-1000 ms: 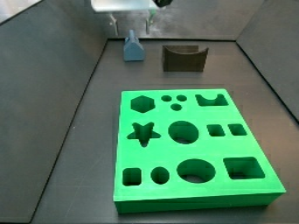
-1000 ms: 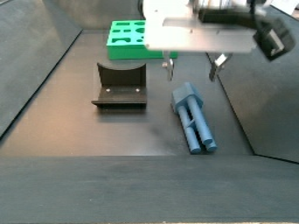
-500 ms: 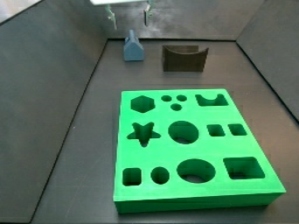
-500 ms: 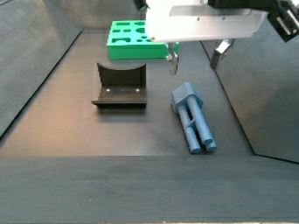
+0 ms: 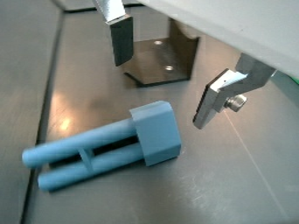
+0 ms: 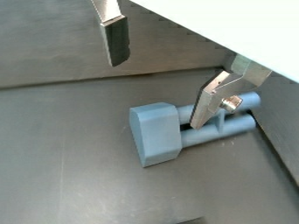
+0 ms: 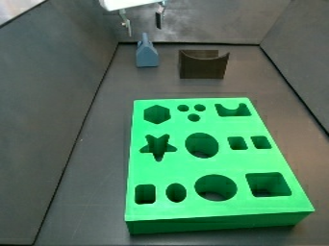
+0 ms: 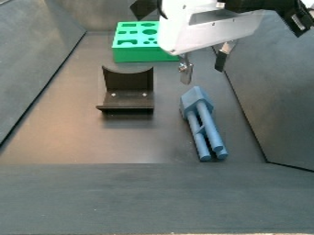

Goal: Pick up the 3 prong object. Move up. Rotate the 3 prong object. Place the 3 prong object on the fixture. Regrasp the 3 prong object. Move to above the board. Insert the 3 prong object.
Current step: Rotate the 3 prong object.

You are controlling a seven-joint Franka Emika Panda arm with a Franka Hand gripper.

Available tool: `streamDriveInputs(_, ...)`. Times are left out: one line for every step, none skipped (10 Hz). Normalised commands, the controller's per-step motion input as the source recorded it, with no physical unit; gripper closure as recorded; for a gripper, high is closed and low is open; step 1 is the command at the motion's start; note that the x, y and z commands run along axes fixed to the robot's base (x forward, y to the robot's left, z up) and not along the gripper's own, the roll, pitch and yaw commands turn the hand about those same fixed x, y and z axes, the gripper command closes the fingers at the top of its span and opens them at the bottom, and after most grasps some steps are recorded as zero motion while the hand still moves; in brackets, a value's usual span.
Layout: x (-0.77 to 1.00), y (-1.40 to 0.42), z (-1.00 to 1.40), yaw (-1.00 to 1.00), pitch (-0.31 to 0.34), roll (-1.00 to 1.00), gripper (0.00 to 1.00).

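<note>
a: on the dark surface [image 8: 73,138], near the right wall in a side view, the 3 prong object [image 8: 204,122] lies flat, its blocky end toward the board [image 8: 143,40] and its prongs running away from it. nothing touches it.

b: gripper position?

a: the gripper [image 8: 203,65] hangs above the blocky end of the piece, clear of it. its two silver fingers stand spread apart with nothing between them. in both wrist views the fingers [image 5: 117,39] [image 6: 114,38] are above the piece, one on each side, and the blue-grey piece [image 5: 107,150] [image 6: 181,136] lies below the gap.

b: fixture?

a: the fixture [image 8: 125,91] sits on the surface just beside the piece, apart from it, between it and the left wall. in a wrist view it shows behind the fingers [image 5: 163,59].

b: board?

a: bright green, flat on the surface. in a side view [image 7: 213,161] its cut-outs are all unfilled; the fixture [image 7: 202,62] and the piece [image 7: 146,52] sit beyond its far edge, with the gripper [image 7: 140,15] above the piece.
</note>
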Motion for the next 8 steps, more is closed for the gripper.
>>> streamDriveInputs(0.03, 0.00, -0.04, 1.00, -0.003, 0.00, 0.00)
streamDriveInputs(0.03, 0.00, -0.04, 1.00, -0.003, 0.00, 0.00)
streamDriveInputs(0.03, 0.00, -0.04, 1.00, -0.003, 0.00, 0.00)
streamDriveInputs(0.03, 0.00, -0.04, 1.00, -0.003, 0.00, 0.00)
streamDriveInputs(0.03, 0.00, -0.04, 1.00, -0.003, 0.00, 0.00)
streamDriveInputs(0.03, 0.00, -0.03, 1.00, -0.003, 0.00, 0.00)
streamDriveInputs(0.03, 0.00, -0.03, 1.00, -0.003, 0.00, 0.00)
streamDriveInputs(0.03, 0.00, -0.03, 1.00, -0.004, 0.00, 0.00)
